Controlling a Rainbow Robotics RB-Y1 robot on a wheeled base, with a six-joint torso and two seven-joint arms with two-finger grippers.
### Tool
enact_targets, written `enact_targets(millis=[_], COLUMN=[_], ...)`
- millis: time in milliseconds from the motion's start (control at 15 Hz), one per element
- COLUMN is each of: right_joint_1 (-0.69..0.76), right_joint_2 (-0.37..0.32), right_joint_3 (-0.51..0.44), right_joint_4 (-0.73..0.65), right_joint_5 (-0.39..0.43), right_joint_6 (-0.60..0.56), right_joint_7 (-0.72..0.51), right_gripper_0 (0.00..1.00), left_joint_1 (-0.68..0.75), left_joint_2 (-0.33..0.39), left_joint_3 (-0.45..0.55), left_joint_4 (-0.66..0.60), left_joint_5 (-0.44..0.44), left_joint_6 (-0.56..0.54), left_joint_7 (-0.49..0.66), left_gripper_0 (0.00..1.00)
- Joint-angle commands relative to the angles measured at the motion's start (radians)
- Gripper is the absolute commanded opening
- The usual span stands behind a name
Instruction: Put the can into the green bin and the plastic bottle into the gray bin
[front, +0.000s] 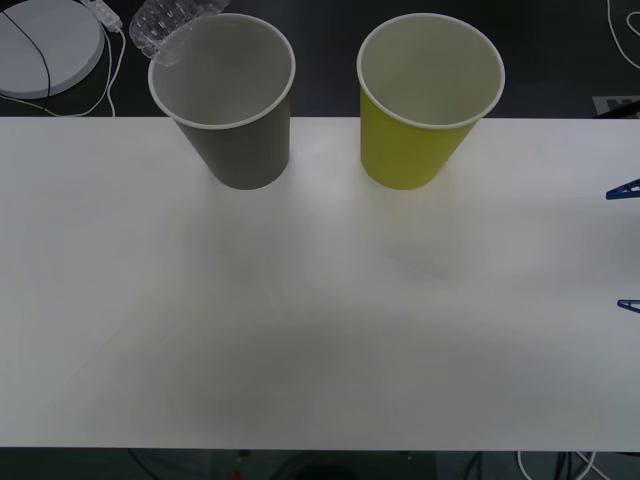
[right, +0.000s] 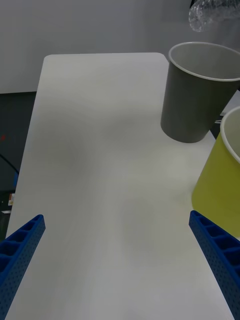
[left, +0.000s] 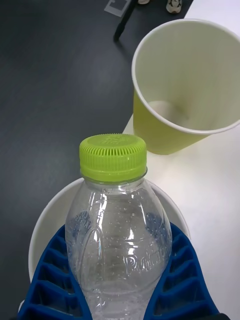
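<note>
While the left gripper (left: 120, 285) grasps the plastic bottle (left: 117, 235) over the gray bin (front: 225, 95), the right gripper (right: 117, 262) waits with fingers spread.
White bench (front: 320, 320) carries the gray bin at far left, the green bin (front: 425, 95) just right; dark floor (left: 55, 75) lies beyond the far edge.

A clear plastic bottle (left: 117, 250) has a lime-green ribbed cap; tapered paper bins are gray (front: 232, 110) and yellow-green (front: 420, 110), white inside.
</note>
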Motion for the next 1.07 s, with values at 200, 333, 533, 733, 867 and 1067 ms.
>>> enact_targets(millis=[200, 333, 533, 733, 867, 1067], right_joint_1=[0.0, 0.0, 0.0, 0.0, 0.0, 0.0], right_joint_2=[0.0, 0.0, 0.0, 0.0, 0.0, 0.0], right_joint_3=[0.0, 0.0, 0.0, 0.0, 0.0, 0.0], right_joint_4=[0.0, 0.0, 0.0, 0.0, 0.0, 0.0], right_joint_5=[0.0, 0.0, 0.0, 0.0, 0.0, 0.0], right_joint_6=[0.0, 0.0, 0.0, 0.0, 0.0, 0.0], right_joint_7=[0.0, 0.0, 0.0, 0.0, 0.0, 0.0], right_gripper_0=[1.0, 1.0, 1.0, 1.0, 1.0, 1.0], left_joint_1=[0.0, 0.0, 0.0, 0.0, 0.0, 0.0], left_joint_2=[-0.001, -0.003, -0.003, -0.003, -0.003, -0.003], left_joint_3=[0.0, 0.0, 0.0, 0.0, 0.0, 0.0], left_joint_4=[0.001, 0.003, 0.003, 0.001, 0.003, 0.003], left_joint_5=[0.0, 0.0, 0.0, 0.0, 0.0, 0.0], left_joint_6=[-0.005, -0.006, -0.006, -0.006, -0.006, -0.006], left_joint_7=[-0.006, -0.006, -0.006, -0.004, -0.003, -0.003], left_gripper_0=[0.15, 1.0, 1.0, 1.0, 1.0, 1.0])
